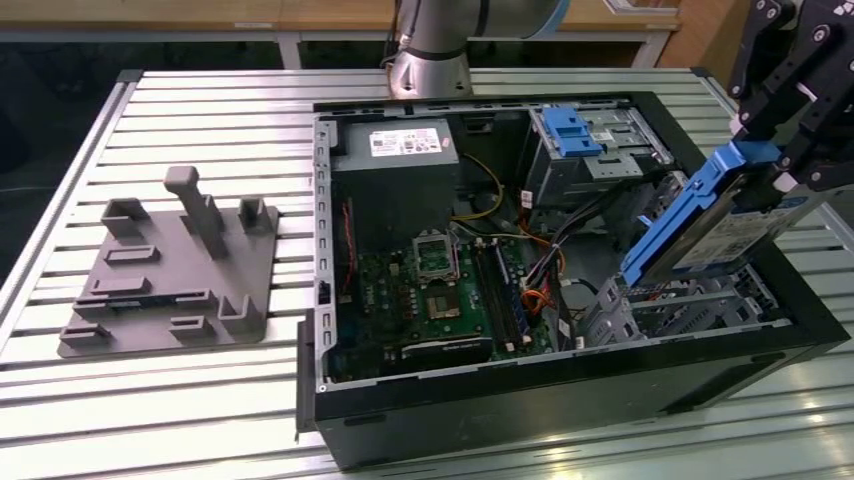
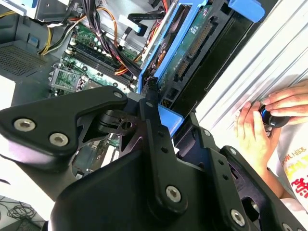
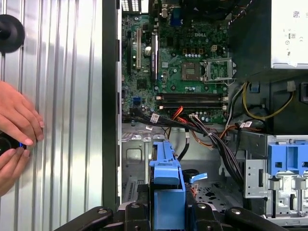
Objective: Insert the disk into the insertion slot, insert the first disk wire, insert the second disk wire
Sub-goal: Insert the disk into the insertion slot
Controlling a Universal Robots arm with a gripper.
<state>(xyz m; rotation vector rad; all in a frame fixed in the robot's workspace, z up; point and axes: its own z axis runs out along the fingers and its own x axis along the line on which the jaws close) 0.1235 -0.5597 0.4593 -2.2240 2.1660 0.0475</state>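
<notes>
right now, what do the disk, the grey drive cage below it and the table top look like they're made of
The disk: silver body looks like bare metal with a paper label; its bright blue frame looks like smooth moulded plastic. The insertion slot: dull grey sheet metal, punched with holes. The table: ribbed metal, probably aluminium, shiny with glare streaks.

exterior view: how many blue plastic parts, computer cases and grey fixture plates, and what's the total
blue plastic parts: 2, the frame of the disk and the wide latch
open computer case: 1
grey fixture plate: 1
total: 4
</notes>
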